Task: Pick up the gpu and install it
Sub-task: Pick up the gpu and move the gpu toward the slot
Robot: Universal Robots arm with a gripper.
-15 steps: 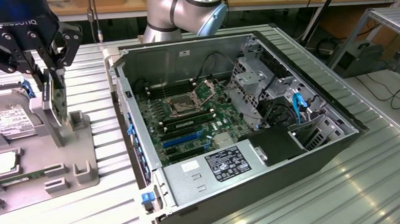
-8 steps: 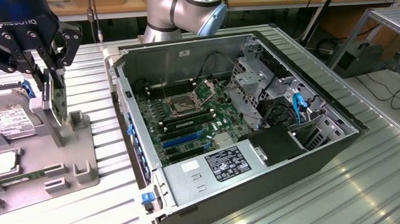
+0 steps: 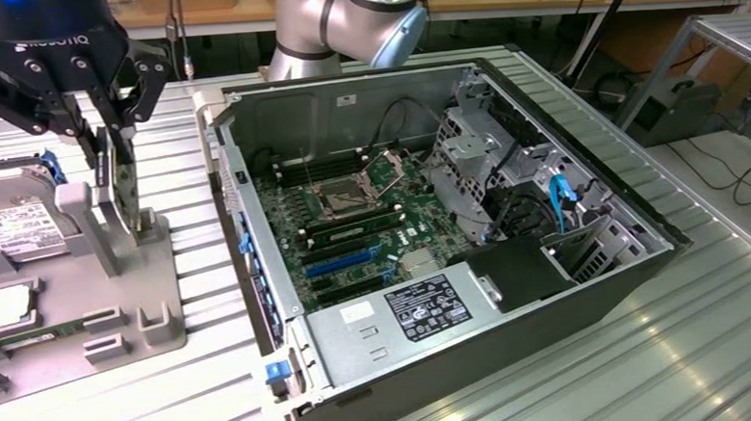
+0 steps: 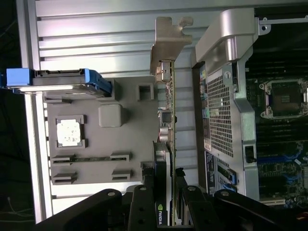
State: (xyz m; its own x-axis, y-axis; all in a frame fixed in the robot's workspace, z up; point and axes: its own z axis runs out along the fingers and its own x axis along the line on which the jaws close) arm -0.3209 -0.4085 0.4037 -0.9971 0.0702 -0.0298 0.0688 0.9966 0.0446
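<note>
- One gripper (image 3: 115, 147) hangs over the grey tray (image 3: 135, 281) at the exterior view's left, its jaws partly closed and pinched on the gpu (image 3: 127, 199)
- The gpu stands upright on edge, its lower end near a tray post (image 3: 148, 225); whether it is clear of the tray I cannot tell
- From the wrist, fingers (image 4: 144, 197) of the gripper (image 4: 166, 187) press both faces of the gpu (image 4: 169, 120), and its pale bracket (image 4: 168, 41) is at the far end
- A hard drive (image 3: 10, 234) rests in the tray beside the gpu, with a chip (image 3: 2, 307) and memory stick (image 3: 35, 334) nearer the camera
- An open case (image 3: 488, 388) lies just beside the tray on the ribbed table (image 3: 691, 348), motherboard (image 3: 350, 221) exposed
</note>
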